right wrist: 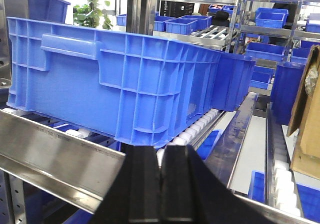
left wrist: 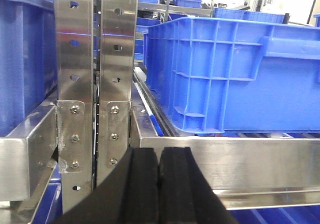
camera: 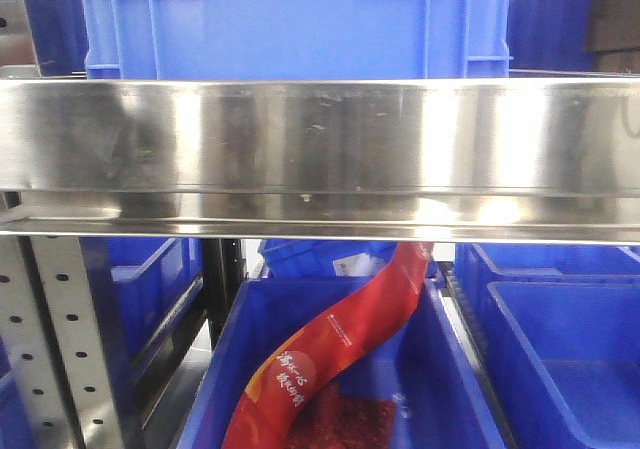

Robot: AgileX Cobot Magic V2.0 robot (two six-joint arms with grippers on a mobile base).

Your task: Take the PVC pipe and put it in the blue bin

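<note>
PVC pipe: I find it in none of my 3 views, so I cannot give its place.

Left gripper: seen from its wrist camera, 2 black padded fingers pressed flat together, jaws closed with only a thin seam between them. Nothing is held. It hangs in front of a steel shelf rail, apart from it as far as I can tell. To its left stand 2 perforated steel uprights, bolted at the joint. Past the rail, on the right, a blue bin sits on the shelf.

Front view: a broad steel shelf edge crosses my whole picture. Above it sits the base of a blue crate. Below it, a lower blue bin holds a long red packet with printed lettering, lying on a slant from lower left to upper right. Another blue bin stands just beside it on the right.

Right gripper: from its wrist camera, 2 black pads likewise closed against each other, gripping nothing. A steel rail runs on a slant at its left. Behind the rail a ribbed blue bin with a handle rests on white rollers. At the far right edge I see part of a cardboard box.
</note>
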